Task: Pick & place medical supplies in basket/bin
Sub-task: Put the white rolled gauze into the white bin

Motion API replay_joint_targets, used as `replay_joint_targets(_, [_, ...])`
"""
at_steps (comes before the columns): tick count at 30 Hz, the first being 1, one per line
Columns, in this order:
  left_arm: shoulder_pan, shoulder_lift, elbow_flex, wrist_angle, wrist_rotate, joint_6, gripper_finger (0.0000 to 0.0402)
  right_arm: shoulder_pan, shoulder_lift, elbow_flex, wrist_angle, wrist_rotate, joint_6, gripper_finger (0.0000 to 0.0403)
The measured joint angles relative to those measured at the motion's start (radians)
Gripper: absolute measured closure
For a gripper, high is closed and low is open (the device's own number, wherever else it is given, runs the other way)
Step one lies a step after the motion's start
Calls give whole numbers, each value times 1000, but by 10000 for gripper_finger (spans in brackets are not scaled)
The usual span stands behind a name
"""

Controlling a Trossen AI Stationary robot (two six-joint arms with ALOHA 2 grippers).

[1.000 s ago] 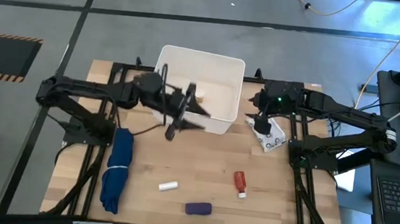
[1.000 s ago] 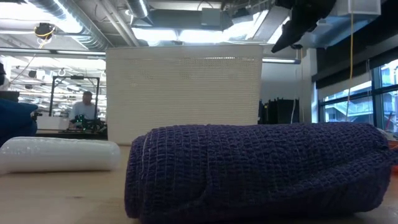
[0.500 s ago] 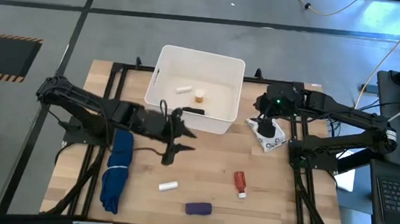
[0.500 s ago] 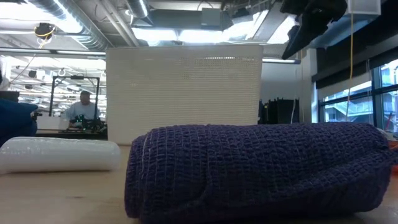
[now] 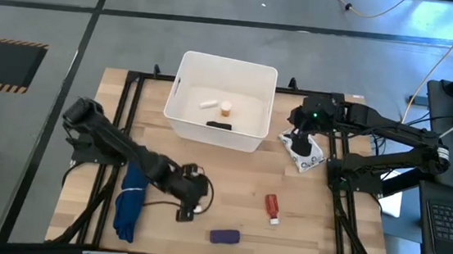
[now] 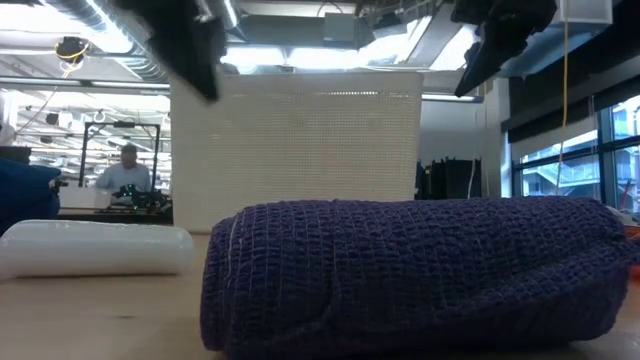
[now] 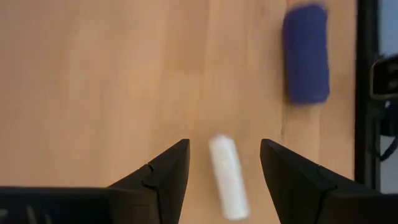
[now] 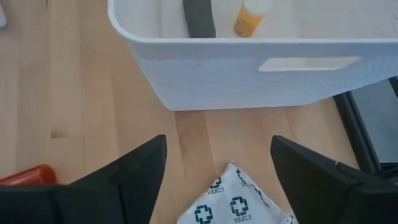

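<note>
My left gripper (image 5: pixel 186 211) (image 7: pixel 224 144) is open and points down over a white roll (image 7: pixel 228 177) (image 6: pixel 95 248) that lies on the table between its fingers without touching them. In the high view the gripper hides the roll. The purple oblong (image 5: pixel 224 236) (image 7: pixel 306 53) and the red tube (image 5: pixel 271 207) (image 8: pixel 25 176) lie on the table. The white tub (image 5: pixel 185 58) (image 8: pixel 205 68) holds another white roll (image 5: pixel 208 103), the orange vial (image 5: pixel 226 107) (image 8: pixel 252 15) and the black piece (image 5: pixel 218 125) (image 8: pixel 199 18). My right gripper (image 5: pixel 298 138) (image 8: pixel 217 142) hangs open above a white printed packet (image 5: pixel 305 152) (image 8: pixel 236 199).
A long folded blue cloth (image 5: pixel 130 194) lies along the table's left side, close to my left arm. Black frame rails (image 5: pixel 132 78) run around the table. Bare wood (image 5: pixel 238 177) lies between the tub and the items near the near edge. A person (image 6: pixel 128 172) sits in the room behind.
My left gripper has moved from the tub's near wall toward the table's near edge and down, and now stands over the white roll. The black piece now lies in the tub by its near wall.
</note>
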Motion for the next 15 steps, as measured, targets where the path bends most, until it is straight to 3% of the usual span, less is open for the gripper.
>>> replay_joint_targets(6, [-46,108,0,10,58,-157,212,0,0,0,27,0,25,114])
replay_joint_targets(15, [-51,238,0,-20,77,-197,212,0,0,0,26,0,26,114])
